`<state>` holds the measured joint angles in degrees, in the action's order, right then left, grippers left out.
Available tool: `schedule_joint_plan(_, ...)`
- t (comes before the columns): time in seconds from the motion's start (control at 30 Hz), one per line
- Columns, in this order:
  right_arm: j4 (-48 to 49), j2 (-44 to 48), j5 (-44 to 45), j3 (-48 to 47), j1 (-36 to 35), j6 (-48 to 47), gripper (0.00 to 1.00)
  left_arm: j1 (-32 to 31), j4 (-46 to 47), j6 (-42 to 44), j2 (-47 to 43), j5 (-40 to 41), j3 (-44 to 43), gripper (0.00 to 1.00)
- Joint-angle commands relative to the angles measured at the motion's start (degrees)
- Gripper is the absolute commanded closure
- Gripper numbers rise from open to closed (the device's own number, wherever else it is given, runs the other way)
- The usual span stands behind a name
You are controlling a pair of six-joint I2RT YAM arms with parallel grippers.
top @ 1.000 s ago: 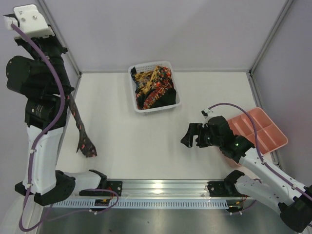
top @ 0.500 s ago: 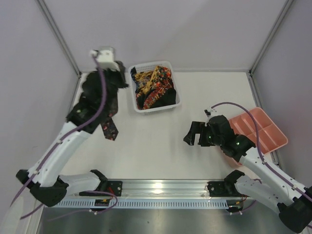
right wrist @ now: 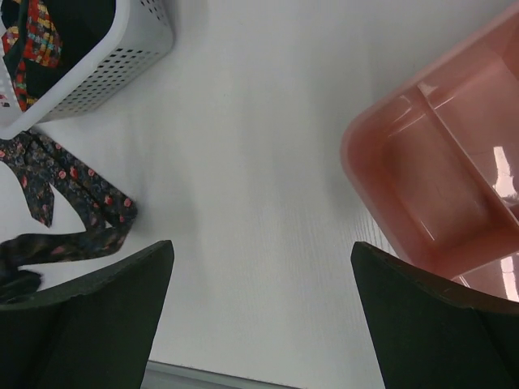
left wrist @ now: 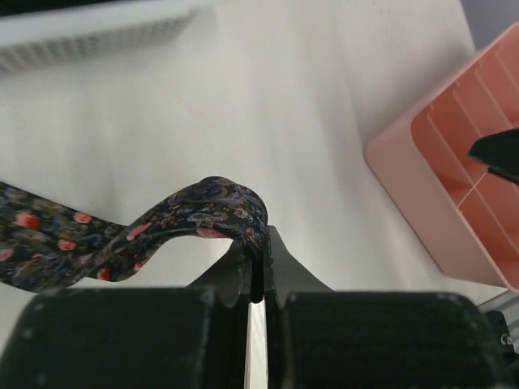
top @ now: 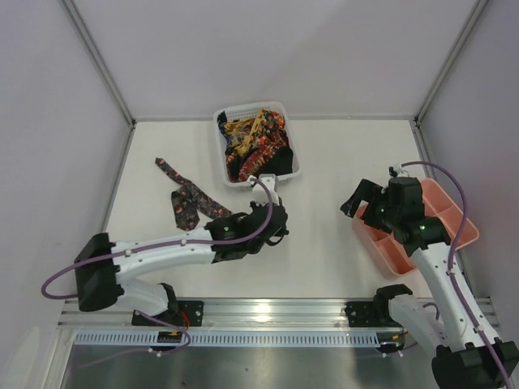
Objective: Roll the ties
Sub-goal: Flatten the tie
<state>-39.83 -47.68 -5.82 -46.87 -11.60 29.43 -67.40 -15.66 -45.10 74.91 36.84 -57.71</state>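
My left gripper [left wrist: 258,247] pinches one end of the patterned tie [top: 191,203], which lies crumpled on the table [top: 324,158] left of the basket [top: 261,180], so I should draw it out straight and flat before rolling, with my right gripper [top: 362,197] gaping wide and empty.

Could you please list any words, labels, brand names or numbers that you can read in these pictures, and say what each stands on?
None: no view shows readable text. The white basket, the pink tray and the patterned tie carry no lettering, only a woven pattern on the fabric.
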Motion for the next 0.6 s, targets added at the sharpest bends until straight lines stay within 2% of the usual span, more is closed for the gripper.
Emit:
schedule_joint_plan(0.0, -3.05, -0.31, -5.60, -3.14, 2.19, -2.36, 0.00, -0.10, 7.13, -5.89, 6.89, -8.06, -1.25, 0.95)
schedule_joint_plan(0.03, -3.32, -0.39, -5.77, -3.14, 2.28, -2.10, 0.00, -0.10, 6.26, -4.57, 8.13, -8.71, -3.09, 0.81)
schedule_joint_plan(0.07, -2.88, -0.48, -7.08, -2.44, 2.28, -1.40, 0.00, -0.10, 6.52, -3.69, 8.92, -9.67, -3.45, 0.38)
schedule_joint_plan(0.1, -2.53, -0.48, -8.57, -1.74, 2.19, -0.87, 0.00, -0.10, 6.78, -2.81, 8.41, -10.38, -3.46, 0.23)
schedule_joint_plan(0.17, -2.27, -1.09, -10.95, -0.51, 1.49, 1.49, 0.00, -0.10, 8.18, -0.26, 4.05, -11.08, -1.97, 0.01)
schedule_joint_plan(0.23, -1.92, -1.27, -10.61, 0.20, -0.70, 3.34, 0.00, -0.10, 7.84, 1.67, -0.45, -10.65, 0.39, 0.00)
schedule_joint_plan(0.3, -0.16, -1.45, -8.42, 1.60, -6.14, 7.73, 0.01, -0.10, 6.44, 2.30, -8.44, -9.95, 2.42, 0.00)
schedule_joint_plan(0.33, 1.67, -1.62, -5.80, 2.30, -11.29, 9.66, 0.01, -0.02, 5.56, 2.30, -10.99, -8.81, 4.34, 0.00)
schedule_joint_plan(0.43, 4.66, -3.90, -0.26, 5.47, -17.74, 17.22, 0.01, -0.02, -0.93, 0.64, -20.84, -4.43, 6.81, 0.00)
schedule_joint_plan(0.47, 8.51, -4.95, -0.07, 6.43, -20.63, 18.28, 0.02, -0.02, -3.65, 0.37, -23.56, -3.80, 7.43, 0.00)
schedule_joint_plan(0.57, 10.92, -12.68, 4.22, 5.14, -24.60, 19.17, 0.05, -0.02, -7.00, -0.25, -32.79, -1.08, 10.07, 0.00)
